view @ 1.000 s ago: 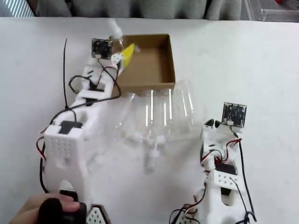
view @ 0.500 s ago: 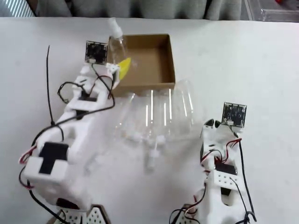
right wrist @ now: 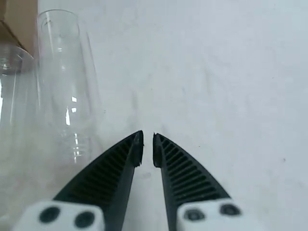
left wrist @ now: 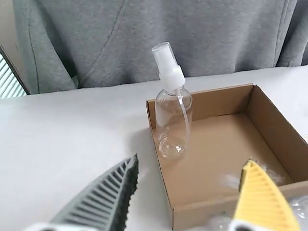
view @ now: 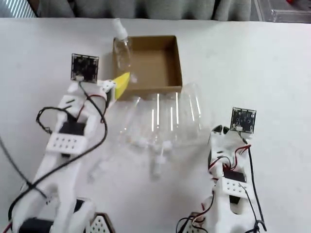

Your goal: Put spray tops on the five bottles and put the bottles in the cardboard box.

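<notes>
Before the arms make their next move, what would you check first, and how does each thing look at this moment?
1. Is the capped bottle inside the cardboard box: ok, it stands in a corner.
2. Is the left gripper empty: ok, open, clear of that bottle.
3. Is the right gripper empty: ok, shut on nothing above the table.
4. Is there room in the box: ok, most of its floor is bare.
5. Are spray tops on the other bottles lying by the box: cannot tell.

A white table (view: 272, 73) meets grey fabric (left wrist: 202, 33) behind.
</notes>
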